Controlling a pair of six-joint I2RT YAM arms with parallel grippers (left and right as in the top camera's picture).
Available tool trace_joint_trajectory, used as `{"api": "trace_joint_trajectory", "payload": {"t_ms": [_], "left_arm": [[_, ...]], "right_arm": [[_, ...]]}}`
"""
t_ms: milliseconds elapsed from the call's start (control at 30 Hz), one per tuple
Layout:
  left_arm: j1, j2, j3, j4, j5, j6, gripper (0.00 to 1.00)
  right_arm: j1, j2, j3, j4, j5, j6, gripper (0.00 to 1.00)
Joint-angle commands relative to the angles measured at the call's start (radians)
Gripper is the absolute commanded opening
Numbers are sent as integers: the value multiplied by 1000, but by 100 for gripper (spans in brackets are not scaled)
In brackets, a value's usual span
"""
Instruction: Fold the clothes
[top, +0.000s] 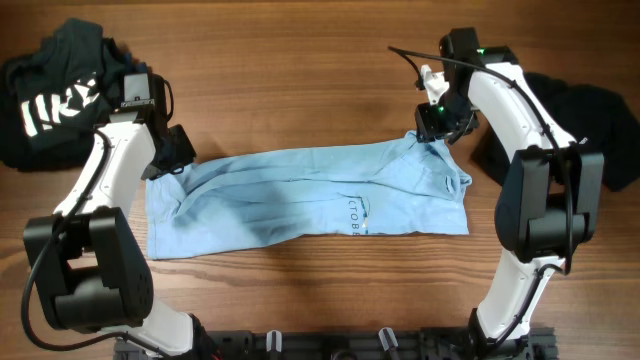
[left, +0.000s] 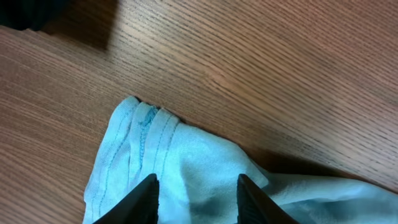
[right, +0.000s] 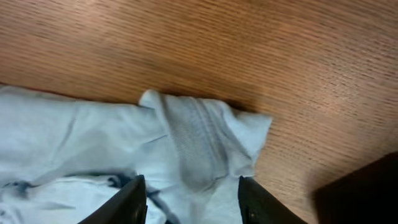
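Folding is barely beginning: the sky-blue T-shirt (top: 300, 195) is lying rumpled across the table (top: 300, 60) between the arms. The left gripper (left: 196, 186) and right gripper (right: 193, 186) are sitting over its far corners, jaws partly apart, clamping nothing. Next, both are probably needing to pinch those corners.

Light: soft and even from above; the table (top: 300, 60) reads warm, mid-bright.
Shadows: faint, soft-edged beside the arms (top: 105, 180); a darker band under the shirt (left: 205, 168) fold, lower right of the left wrist view.
Glare: pale sheen, upper middle there.
Focus: overhead sharp; wrist views softer (bottom edge blurred most).
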Motion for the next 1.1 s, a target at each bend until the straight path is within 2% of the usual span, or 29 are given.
{"api": "trace_joint_trajectory", "payload": {"t_ms": [0, 200, 233, 333, 367, 567, 700, 867, 1067], "left_arm": [[6, -10, -6, 6, 9, -2, 41], [6, -10, -6, 6, 9, -2, 41], [6, -10, -6, 6, 9, -2, 41], [6, -10, -6, 6, 9, -2, 41], [6, -10, -6, 6, 9, -2, 41], [6, -10, -6, 6, 9, -2, 41], [6, -10, -6, 6, 9, -2, 41], [6, -10, -6, 6, 9, -2, 41], [6, -10, -6, 6, 9, -2, 41]], "right_arm": [[0, -7, -34, 31, 37, -19, 47], [0, -6, -74, 87, 48, -29, 38], [0, -6, -74, 93, 53, -29, 34], [0, -6, -73, 131, 95, -4, 9], [0, -6, -73, 142, 106, 7, 5], [-7, -6, -73, 251, 183, 105, 4], [-10, -6, -73, 290, 224, 265, 4], [-13, -6, -73, 269, 281, 482, 4], [-13, -6, -73, 246, 323, 598, 4]]}}
